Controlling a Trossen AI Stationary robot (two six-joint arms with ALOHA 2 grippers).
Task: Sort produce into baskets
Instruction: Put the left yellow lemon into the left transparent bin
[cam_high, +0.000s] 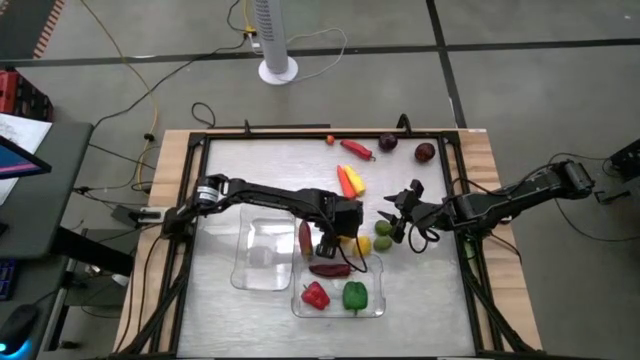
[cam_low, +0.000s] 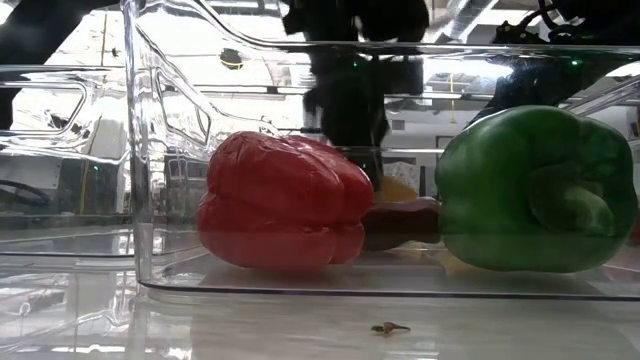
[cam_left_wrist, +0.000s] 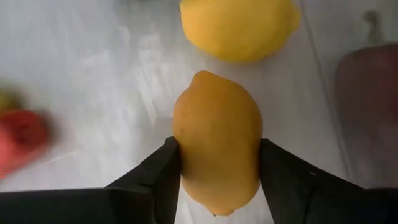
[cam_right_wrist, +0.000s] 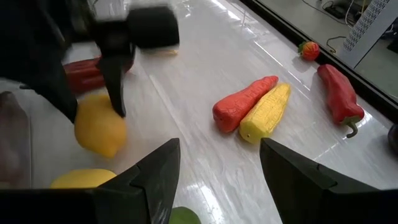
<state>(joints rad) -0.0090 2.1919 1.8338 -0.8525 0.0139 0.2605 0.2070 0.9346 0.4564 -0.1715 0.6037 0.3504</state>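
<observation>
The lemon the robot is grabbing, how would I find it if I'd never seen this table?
Look to the middle of the table, just above the clear basket holding a red and a green pepper. The left hand pinches one lemon between its dark fingers. A second lemon lies loose beside it, untouched.

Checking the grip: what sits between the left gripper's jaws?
A yellow-orange lemon, both jaws pressed against its sides, seen in the left wrist view.
</observation>
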